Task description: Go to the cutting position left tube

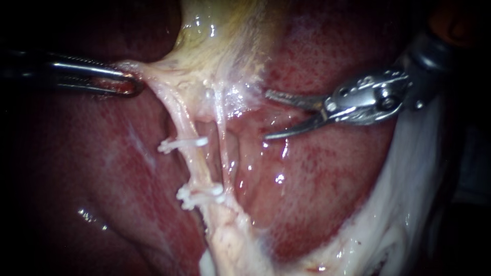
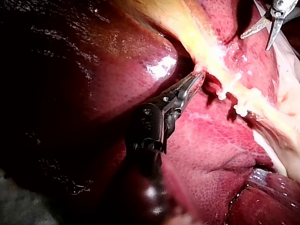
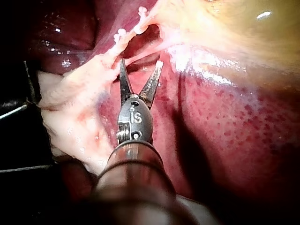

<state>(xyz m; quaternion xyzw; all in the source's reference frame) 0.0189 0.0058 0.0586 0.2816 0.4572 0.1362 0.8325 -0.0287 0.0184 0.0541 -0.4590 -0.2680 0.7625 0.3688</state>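
Clearly soft, thin and slippery, the left tube (image 1: 190, 166) stretches taut, easily torn; take it between its clips (image 1: 184, 143). Right instrument (image 1: 266, 115) waits right of the tube, end effector open; left instrument (image 1: 129, 84) pulls pale tissue (image 1: 153, 71) above it, end effector clamped.

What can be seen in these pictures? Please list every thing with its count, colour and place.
liver: one, dark red, behind and around everything.
gallbladder: one, yellowish, above the tubes.
left tube: one, pale, running down from the gallbladder.
right tube: one, pale and thin, beside the left tube, on the right instrument's side.
clips: white, one upper and a lower cluster whose count I cannot tell, all on the left tube.
white tissue sheet: one, along the liver's edge below the right instrument.
left instrument: one, grey metal, jaws shut on the gallbladder's pale lower edge.
right instrument: one, grey metal, jaws open, short of the right tube.
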